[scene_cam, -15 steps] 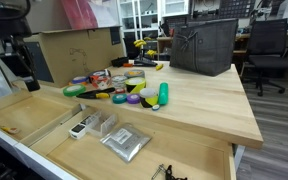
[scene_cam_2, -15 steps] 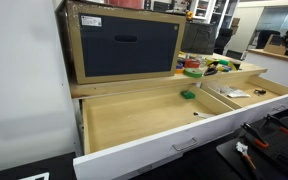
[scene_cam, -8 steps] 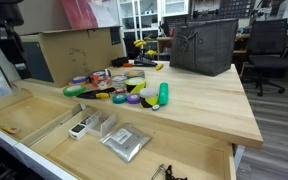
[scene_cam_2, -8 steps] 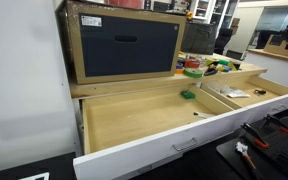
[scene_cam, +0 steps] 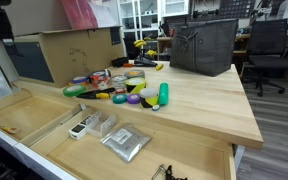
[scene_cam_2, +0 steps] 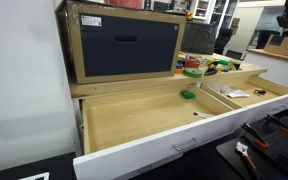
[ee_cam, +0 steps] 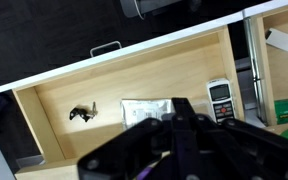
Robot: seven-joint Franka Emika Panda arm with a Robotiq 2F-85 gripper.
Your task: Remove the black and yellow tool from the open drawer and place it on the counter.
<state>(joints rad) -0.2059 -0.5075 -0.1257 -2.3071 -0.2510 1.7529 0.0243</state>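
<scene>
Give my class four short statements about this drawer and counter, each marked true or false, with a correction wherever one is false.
1. The drawer stands open. True.
2. The silver pouch lies on the counter. False: it lies inside the drawer.
3. A black mesh basket stands on the counter. True.
4. The white device sits among the tape rolls. False: it lies in the drawer, while the tape rolls are up on the counter.
</scene>
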